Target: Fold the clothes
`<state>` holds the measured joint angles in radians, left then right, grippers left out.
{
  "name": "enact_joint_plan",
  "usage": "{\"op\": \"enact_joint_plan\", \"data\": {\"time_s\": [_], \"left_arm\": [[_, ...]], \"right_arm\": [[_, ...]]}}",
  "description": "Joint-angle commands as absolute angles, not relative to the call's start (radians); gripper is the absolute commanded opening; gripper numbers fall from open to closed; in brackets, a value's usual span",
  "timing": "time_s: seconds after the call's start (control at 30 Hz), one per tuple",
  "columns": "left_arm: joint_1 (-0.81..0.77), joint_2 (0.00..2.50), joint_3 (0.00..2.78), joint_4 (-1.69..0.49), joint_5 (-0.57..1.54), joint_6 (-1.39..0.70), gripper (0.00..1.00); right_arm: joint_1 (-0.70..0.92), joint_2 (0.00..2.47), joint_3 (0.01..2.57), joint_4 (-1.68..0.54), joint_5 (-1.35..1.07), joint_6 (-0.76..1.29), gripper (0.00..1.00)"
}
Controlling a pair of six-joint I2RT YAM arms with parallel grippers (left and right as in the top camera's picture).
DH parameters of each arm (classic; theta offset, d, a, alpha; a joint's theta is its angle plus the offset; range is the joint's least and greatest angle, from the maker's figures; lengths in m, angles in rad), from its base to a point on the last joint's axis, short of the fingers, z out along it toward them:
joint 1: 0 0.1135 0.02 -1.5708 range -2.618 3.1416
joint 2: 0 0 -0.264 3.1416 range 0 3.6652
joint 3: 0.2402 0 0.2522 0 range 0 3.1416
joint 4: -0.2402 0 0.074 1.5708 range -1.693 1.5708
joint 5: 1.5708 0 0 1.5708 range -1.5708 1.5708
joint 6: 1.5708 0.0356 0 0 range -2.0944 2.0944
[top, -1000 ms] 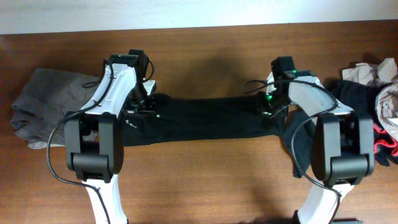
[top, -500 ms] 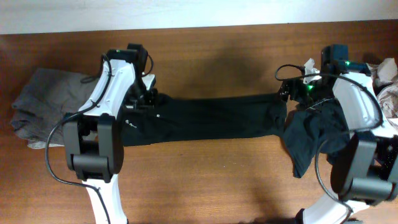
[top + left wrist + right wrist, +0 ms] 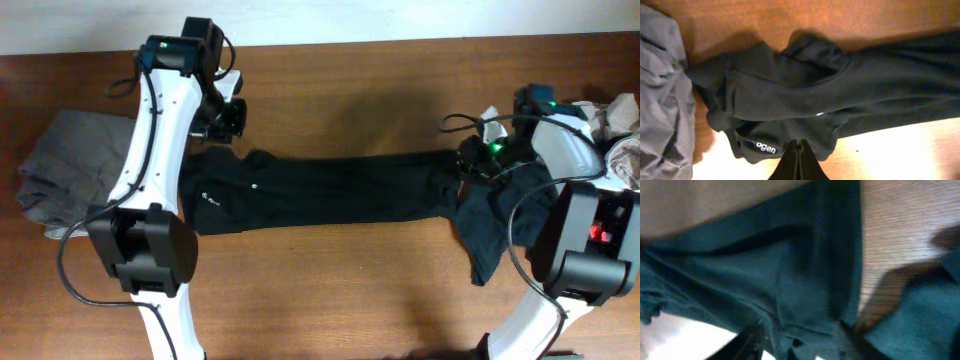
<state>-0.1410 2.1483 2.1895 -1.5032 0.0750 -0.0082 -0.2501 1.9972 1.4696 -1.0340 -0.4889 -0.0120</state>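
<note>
- black T-shirt (image 3: pixel 330 190) lies flat on the table (image 3: pixel 350 80), pulled into a narrow band; its long axis runs left-right across the table, between the two arms
- collar and white logo (image 3: pixel 766 148) end points to the robot's left; the other end bunches up at the right, under the right arm
- left gripper (image 3: pixel 220 122) is closed tight, fingers pressed together, holding nothing; it hangs over the far-left corner of the shirt, apart from the cloth
- from the left wrist view, the collar end lies straight below and ahead of the fingertips, but it would take a long drop to reach it
- right gripper (image 3: pixel 472 165) sits down at the shirt's right end; the wrist view shows fingers partly spread with dark folds between them, too blurred to tell if the cloth is pinched or just lies there
- each arm is nearer its own end; judgement: the next fold turns on taking both ends and bringing them across the long axis
- grey garment (image 3: pixel 65 175) lies just beside the shirt's left end, touching or nearly so
- another dark garment (image 3: pixel 490 230) overlaps the right end, so a grab there may catch the wrong cloth
</note>
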Motion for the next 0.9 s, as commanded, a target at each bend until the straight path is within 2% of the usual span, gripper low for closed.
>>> {"op": "enact_joint_plan", "data": {"time_s": [0.0, 0.1, 0.23, 0.33, 0.47, 0.67, 0.77, 0.87], "left_arm": [[-0.141, 2.092, 2.216, -1.496, 0.081, 0.004, 0.02], [-0.141, 2.092, 2.216, -1.497, 0.081, 0.004, 0.02], [-0.141, 2.092, 2.216, -1.488, 0.081, 0.004, 0.02], [-0.141, 2.092, 2.216, -1.482, 0.081, 0.004, 0.02], [-0.141, 2.092, 2.216, -1.489, 0.081, 0.004, 0.02], [-0.141, 2.09, 2.216, -1.505, 0.079, 0.023, 0.02], [-0.141, 2.076, 2.216, -1.499, 0.078, 0.023, 0.02], [-0.141, 2.048, 2.22, -1.485, 0.079, 0.023, 0.02]], "right_arm": [[-0.31, 1.996, 1.473, -1.091, -0.463, -0.025, 0.33], [-0.349, 1.996, 1.472, -1.117, -0.345, 0.073, 0.2], [-0.365, 1.996, 1.432, -1.087, -0.305, 0.147, 0.08], [-0.349, 1.999, 1.362, -1.031, -0.28, 0.159, 0.07], [-0.356, 2.002, 1.241, -0.915, -0.158, 0.27, 0.04], [-0.489, 1.988, 1.258, -0.987, 0.08, 0.44, 0.04], [-0.58, 1.963, 1.311, -1.044, 0.06, 0.476, 0.04], [-0.631, 1.925, 1.356, -1.059, -0.059, 0.405, 0.04]]}}
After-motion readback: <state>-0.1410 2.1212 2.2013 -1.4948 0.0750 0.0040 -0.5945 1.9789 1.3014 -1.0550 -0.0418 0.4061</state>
